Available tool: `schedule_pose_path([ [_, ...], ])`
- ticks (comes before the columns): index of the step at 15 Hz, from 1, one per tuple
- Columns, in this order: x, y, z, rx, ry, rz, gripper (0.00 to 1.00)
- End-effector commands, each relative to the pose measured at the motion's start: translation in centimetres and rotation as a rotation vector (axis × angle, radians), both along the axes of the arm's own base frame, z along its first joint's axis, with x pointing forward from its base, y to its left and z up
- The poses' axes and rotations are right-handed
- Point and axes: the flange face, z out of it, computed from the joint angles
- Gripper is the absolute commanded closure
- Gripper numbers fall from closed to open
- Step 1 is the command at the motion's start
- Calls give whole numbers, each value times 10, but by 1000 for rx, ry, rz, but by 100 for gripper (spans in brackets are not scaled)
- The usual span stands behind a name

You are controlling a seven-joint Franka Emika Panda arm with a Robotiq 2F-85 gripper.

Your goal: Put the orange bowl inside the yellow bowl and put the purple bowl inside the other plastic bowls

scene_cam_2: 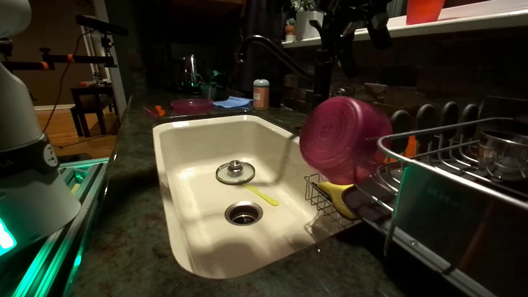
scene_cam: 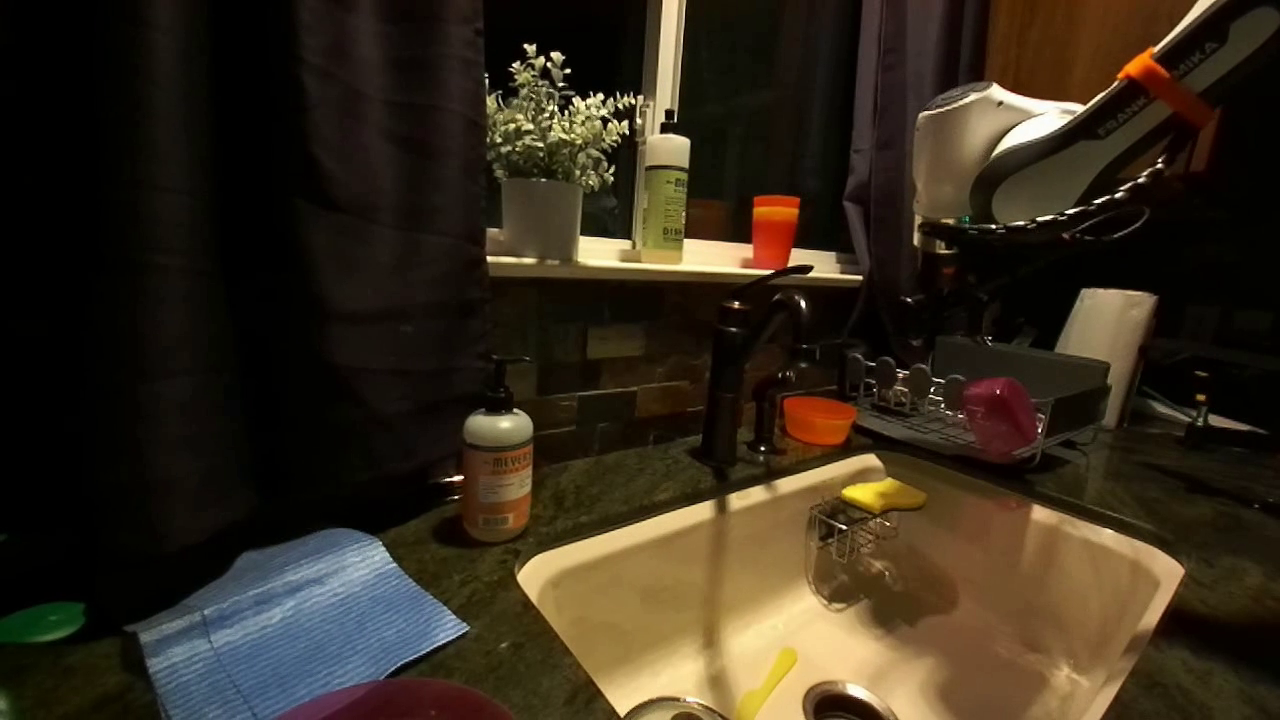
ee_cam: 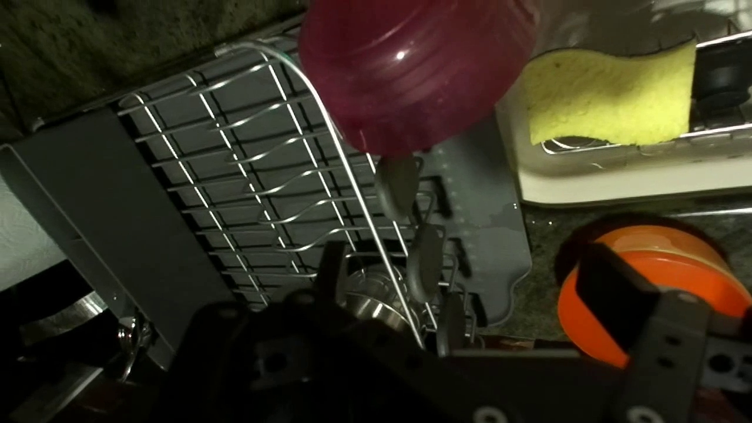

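The orange bowl [scene_cam: 820,420] stands upright on the counter between faucet and dish rack; in the wrist view the orange bowl [ee_cam: 693,273] is partly covered by a finger. Tilted on its side at the sink-side end of the rack is the purple bowl [scene_cam: 1000,415], its base facing out in an exterior view [scene_cam_2: 330,132]. No yellow bowl shows; it is hidden or out of view. My gripper [ee_cam: 464,252] hangs open above the rack and counter, one finger [ee_cam: 332,270] over the rack, the opposite one over the orange bowl. Nothing is held.
The dish rack [ee_cam: 258,158] has upright tines and holds a steel pot [scene_cam_2: 503,154]. A tall faucet [scene_cam: 730,380] rises beside the orange bowl. The sink [scene_cam_2: 198,231] contains a glass lid [scene_cam_2: 243,175] and yellow utensil [scene_cam_2: 262,196]. A sponge [ee_cam: 611,97] rests in the sink caddy.
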Motion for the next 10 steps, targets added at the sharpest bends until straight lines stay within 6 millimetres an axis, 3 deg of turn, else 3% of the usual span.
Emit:
schedule_pose_path([
  [1,7,-16,-7,5,68,-177,0],
  [10,37,-48,-27,102,140,-613,0],
])
